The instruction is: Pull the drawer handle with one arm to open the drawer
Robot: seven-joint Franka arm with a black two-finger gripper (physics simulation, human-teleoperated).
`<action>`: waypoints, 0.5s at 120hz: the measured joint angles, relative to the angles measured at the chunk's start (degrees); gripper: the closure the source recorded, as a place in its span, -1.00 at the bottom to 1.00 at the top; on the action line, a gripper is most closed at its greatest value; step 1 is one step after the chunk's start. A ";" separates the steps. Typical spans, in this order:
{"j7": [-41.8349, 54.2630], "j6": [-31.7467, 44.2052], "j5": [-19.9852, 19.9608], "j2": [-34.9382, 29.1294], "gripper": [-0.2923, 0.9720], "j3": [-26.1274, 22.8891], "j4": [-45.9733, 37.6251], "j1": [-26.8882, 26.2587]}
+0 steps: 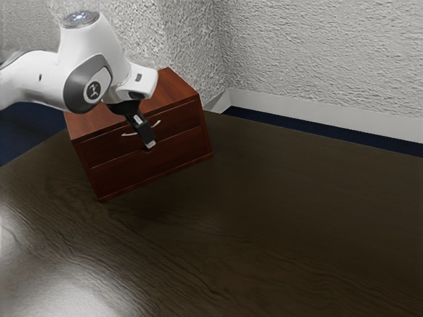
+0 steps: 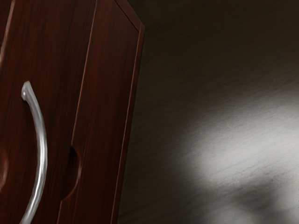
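Note:
A dark red wooden cabinet [image 1: 142,142] with two drawers stands at the back of the table. The upper drawer [image 1: 168,122] carries a curved silver handle [image 1: 130,133], which arcs across the drawer front in the wrist view as the handle [image 2: 39,149]. That drawer front looks flush with the lower drawer [image 1: 158,162]. My black gripper [image 1: 149,142] hangs right in front of the upper drawer, crossing the middle of the handle and pointing down toward the lower drawer. In the wrist view the lower drawer front [image 2: 105,130] has a finger notch on its edge.
The dark wooden table [image 1: 264,224] stretches wide toward the front and the exterior view's right. A white textured wall [image 1: 317,46] with a baseboard runs behind the cabinet. My white arm [image 1: 59,76] comes in over the cabinet's top from the exterior view's left.

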 joint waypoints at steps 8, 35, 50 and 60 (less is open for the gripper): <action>0.95 0.11 0.06 0.64 -0.54 0.49 0.40 0.02; 1.59 0.36 -0.09 1.35 -0.54 1.96 0.60 -0.37; 1.44 0.42 -0.19 2.70 -0.53 2.10 1.93 -0.52; 1.04 0.44 -0.21 3.04 -0.53 2.28 2.16 -0.55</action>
